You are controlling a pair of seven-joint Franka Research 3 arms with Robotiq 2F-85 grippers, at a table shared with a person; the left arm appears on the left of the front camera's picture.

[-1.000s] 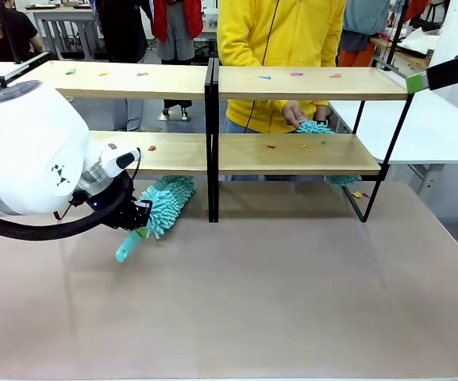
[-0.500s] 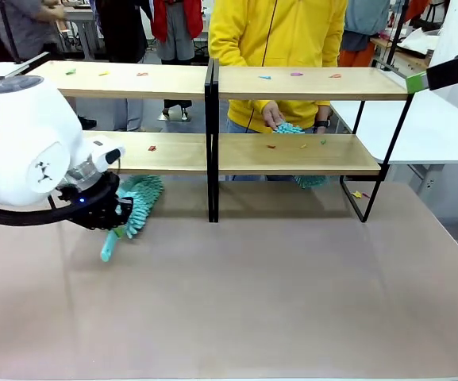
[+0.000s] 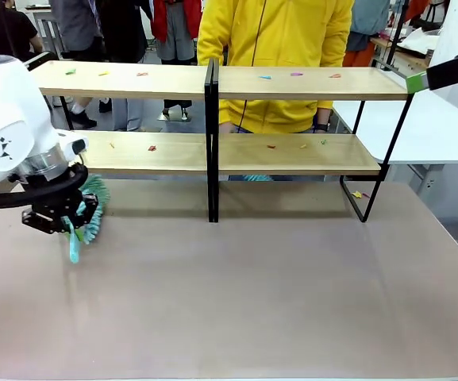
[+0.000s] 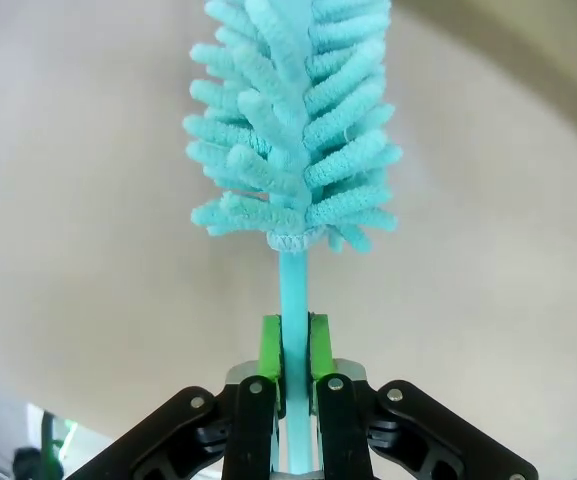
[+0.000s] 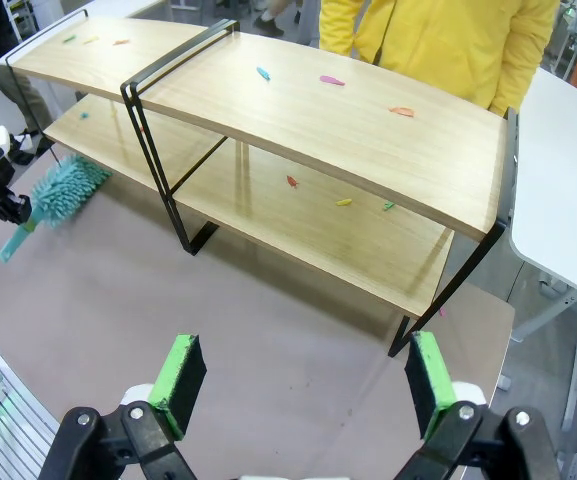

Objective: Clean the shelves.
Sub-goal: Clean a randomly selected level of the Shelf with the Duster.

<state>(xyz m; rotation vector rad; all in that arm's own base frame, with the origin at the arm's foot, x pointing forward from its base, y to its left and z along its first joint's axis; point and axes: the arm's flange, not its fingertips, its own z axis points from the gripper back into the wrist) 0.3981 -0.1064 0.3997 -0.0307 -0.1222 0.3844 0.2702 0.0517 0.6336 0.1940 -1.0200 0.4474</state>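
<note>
The shelves (image 3: 308, 82) (image 5: 368, 130) are a two-tier rack of light boards on a black frame with a central upright. Small coloured scraps lie on both boards. My left gripper (image 3: 63, 219) (image 4: 294, 345) is shut on the thin handle of a teal fluffy duster (image 3: 94, 209) (image 4: 293, 130) (image 5: 63, 190). It holds the duster low over the table, in front of the rack's left end. High above the rack's right end, my right gripper (image 5: 305, 375) stands wide open with nothing between its green pads (image 5: 183, 370).
A person in a yellow top (image 3: 280, 48) stands behind the rack's middle. A bit of a second teal duster (image 3: 252, 178) shows under the lower board. A white table (image 5: 568, 190) adjoins on the right. The brown tabletop (image 3: 252, 294) stretches in front.
My left arm has swung leftward with the duster, from near the central upright to the rack's left end. The person's hand and duster have withdrawn from the lower board.
</note>
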